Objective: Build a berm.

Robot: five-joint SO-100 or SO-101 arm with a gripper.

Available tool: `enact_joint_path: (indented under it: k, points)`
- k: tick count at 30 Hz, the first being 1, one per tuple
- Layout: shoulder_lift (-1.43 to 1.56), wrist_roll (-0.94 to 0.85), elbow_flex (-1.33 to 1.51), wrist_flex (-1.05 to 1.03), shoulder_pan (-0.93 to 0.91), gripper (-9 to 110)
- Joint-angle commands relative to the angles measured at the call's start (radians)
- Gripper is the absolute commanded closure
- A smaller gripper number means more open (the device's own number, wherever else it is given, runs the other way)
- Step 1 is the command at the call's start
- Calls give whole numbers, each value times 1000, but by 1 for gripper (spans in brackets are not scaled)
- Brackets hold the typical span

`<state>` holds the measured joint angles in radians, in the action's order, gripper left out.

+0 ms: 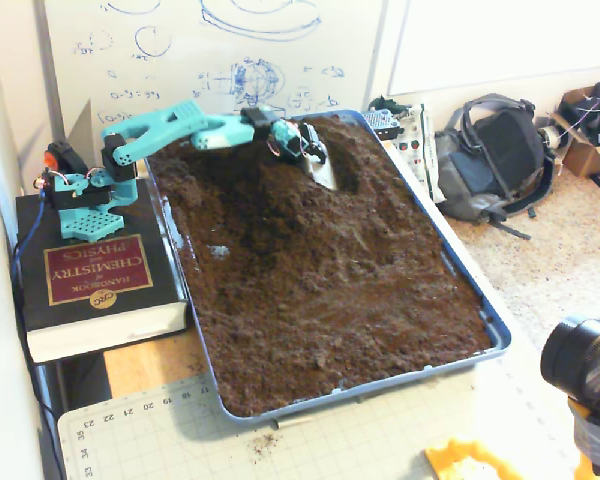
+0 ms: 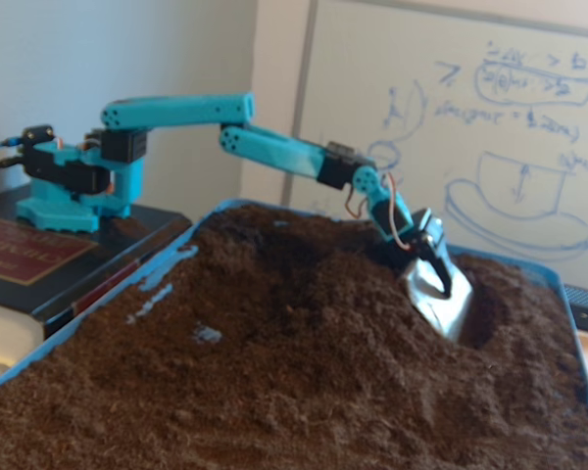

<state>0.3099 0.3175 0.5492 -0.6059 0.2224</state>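
In both fixed views a blue tray (image 1: 463, 276) (image 2: 96, 305) is full of dark brown crumbly soil. The berm (image 1: 248, 172) (image 2: 309, 279) is the raised mound at the tray's far end, near the arm's base. The teal arm reaches over that mound. Its gripper (image 1: 323, 170) (image 2: 441, 299) carries a shiny metal scoop blade, tilted down, with its tip in a hollow (image 1: 346, 166) (image 2: 482, 325) on the mound's right flank. The fingers themselves do not show clearly, so I cannot tell whether they are open or shut.
The arm's base stands on a thick black book (image 1: 92, 282) (image 2: 24, 257) left of the tray. A whiteboard (image 1: 220, 50) rises behind. A backpack (image 1: 495, 155) lies on the floor to the right. A cutting mat (image 1: 280, 440) and a camera (image 1: 580, 365) are in front.
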Motion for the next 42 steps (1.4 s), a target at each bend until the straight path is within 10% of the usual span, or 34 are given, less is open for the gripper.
enact_joint_path:
  k: [1,13,22,29,42]
  points:
    - [244,14,158,-89,54,101]
    - [528,-221,497,-137,-20,101]
    - [658,-18,183,-135,-78,101]
    - [430,215,-120,-135,-31,101]
    - [-219,95,-486,158,110,101]
